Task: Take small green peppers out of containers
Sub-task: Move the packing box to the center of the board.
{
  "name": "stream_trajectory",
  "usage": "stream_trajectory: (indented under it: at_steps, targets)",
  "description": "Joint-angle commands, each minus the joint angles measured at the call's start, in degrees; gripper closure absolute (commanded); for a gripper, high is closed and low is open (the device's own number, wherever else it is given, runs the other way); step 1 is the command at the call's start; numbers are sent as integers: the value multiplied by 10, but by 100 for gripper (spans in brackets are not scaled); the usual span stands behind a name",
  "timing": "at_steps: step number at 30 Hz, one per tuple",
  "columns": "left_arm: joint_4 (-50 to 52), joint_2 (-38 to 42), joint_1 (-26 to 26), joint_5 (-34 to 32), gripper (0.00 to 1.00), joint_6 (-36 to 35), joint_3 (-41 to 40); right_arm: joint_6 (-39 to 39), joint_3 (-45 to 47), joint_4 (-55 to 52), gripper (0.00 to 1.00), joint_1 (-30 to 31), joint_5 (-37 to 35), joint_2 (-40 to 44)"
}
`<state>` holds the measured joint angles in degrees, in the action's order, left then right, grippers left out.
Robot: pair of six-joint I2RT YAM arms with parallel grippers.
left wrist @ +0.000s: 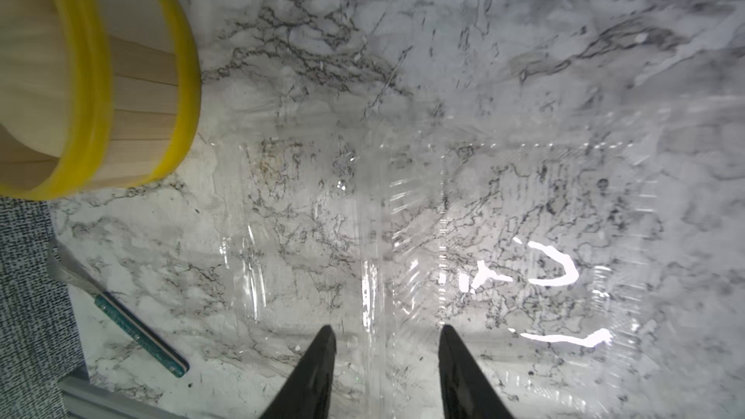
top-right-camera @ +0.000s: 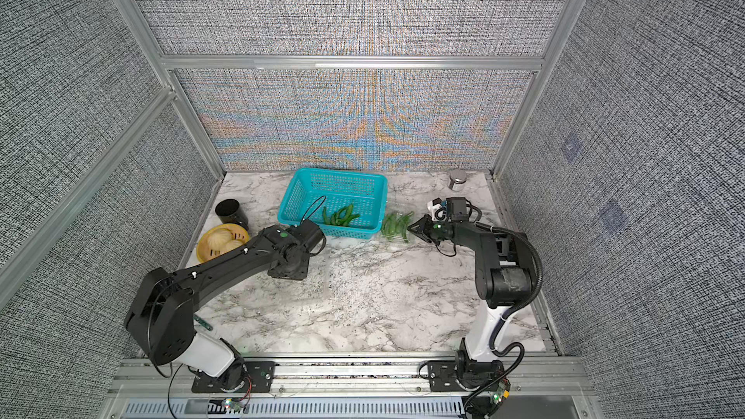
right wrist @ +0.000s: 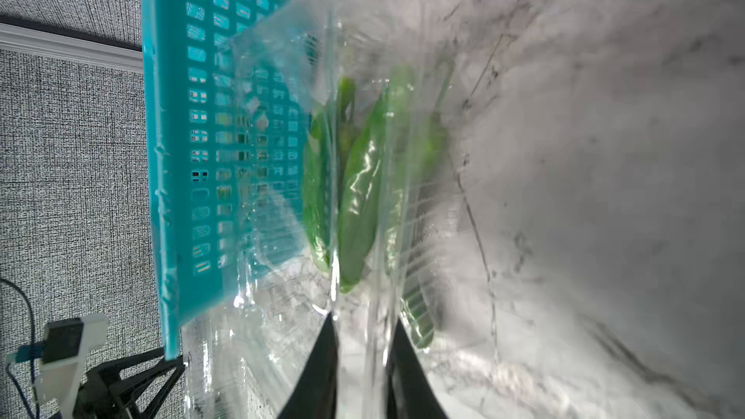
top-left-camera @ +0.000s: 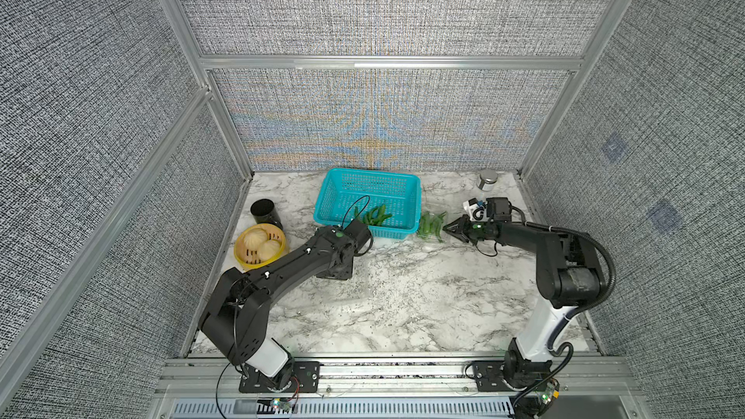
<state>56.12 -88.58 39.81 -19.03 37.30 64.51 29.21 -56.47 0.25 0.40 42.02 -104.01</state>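
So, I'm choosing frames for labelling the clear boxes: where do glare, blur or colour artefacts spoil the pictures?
Left wrist view: sharp, but white glare streaks on the empty clamshell. Right wrist view: motion-blurred, peppers smeared behind the filled clamshell's glints. Both top views: rainbow moiré across the back wall; boxes nearly invisible.

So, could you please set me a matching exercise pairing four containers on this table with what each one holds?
1. teal perforated plastic basket
2. yellow round steamer
3. clear plastic clamshell box right of the basket
4. clear plastic clamshell box near the steamer

A. nothing
B. pale buns
C. green peppers under clear plastic
D. loose green peppers

Pairs: 1-D, 2-B, 3-C, 4-A
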Motion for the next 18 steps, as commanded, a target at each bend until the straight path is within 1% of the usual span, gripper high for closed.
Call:
stream_trajectory:
  at_steps: [1,3,5,7,10,14,18]
  targets:
    - [17,11,-1,9,53,-9,15,23,50,-8,80,10,-12,43]
    - [19,18,-1,18,50,-7,24,35,90,-4,80,18,-18,80]
    - [21,26,2,29,45,-2,34,52,132,-4,80,28,-30,122]
    - [22,37,8,41,40,1,45,75,182,-3,80,43,-43,172]
    - [29,46,22,48,36,7,67,117,253,-6,79,69,-72,259]
    - [30,48,46,67,34,16,98,179,326,-37,79,150,-140,381]
    - [29,23,81,86,27,27,137,244,363,-61,78,247,-195,468]
